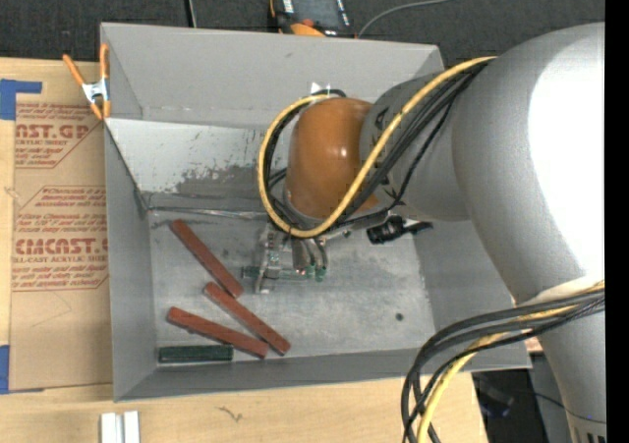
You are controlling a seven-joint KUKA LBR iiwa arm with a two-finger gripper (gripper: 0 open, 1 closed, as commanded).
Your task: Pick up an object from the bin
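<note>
Camera view: tool (291, 266) low in bin (378, 325), beside upper brown stick (208, 258); grip state cannot tell.

One camera looks steeply down into the grey bin (265, 68) from above, tilted a little so its far wall shows broad. It sits fairly near. The arm (531, 176) comes in from the right, covering the bin's right edge.

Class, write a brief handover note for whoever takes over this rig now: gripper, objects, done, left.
Gripper: low over the bin floor, just right of the upper red-brown stick; nothing visibly held.
Objects: middle red-brown stick and lower red-brown stick lie left of centre; dark bar in the bin's lower-left corner.
Done: no pick yet.
Left: grasp one thing, lift it out.
</note>
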